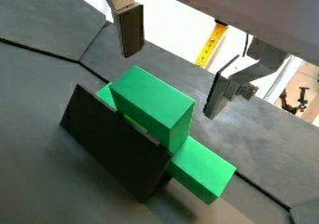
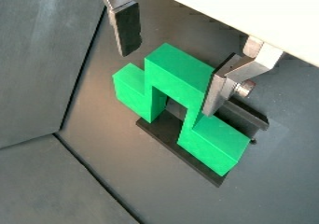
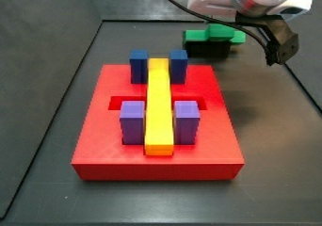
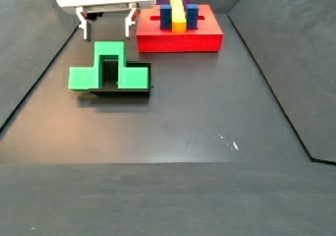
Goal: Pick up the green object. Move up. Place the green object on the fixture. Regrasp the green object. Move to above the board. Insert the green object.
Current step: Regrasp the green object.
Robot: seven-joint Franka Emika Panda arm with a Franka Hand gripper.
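Two flat faces on the raised middle block look like the spot to pinch the green object [image 2: 181,102], a rigid, light-looking, probably slick plastic piece resting on the fixture [image 1: 115,146], while the gripper [image 2: 173,62] hangs open and empty just above it.

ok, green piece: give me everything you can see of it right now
The green piece is bright green, matte, plastic-looking, with sharp square edges: two cube-like ends joined by a raised middle block. It rests on the dark fixture, leaning against its upright plate, one end sticking out past the fixture on one side. Only the fixture touches it. The pincer is open, silver fingers either side of the raised block, apart from it. It sits away from the red board.
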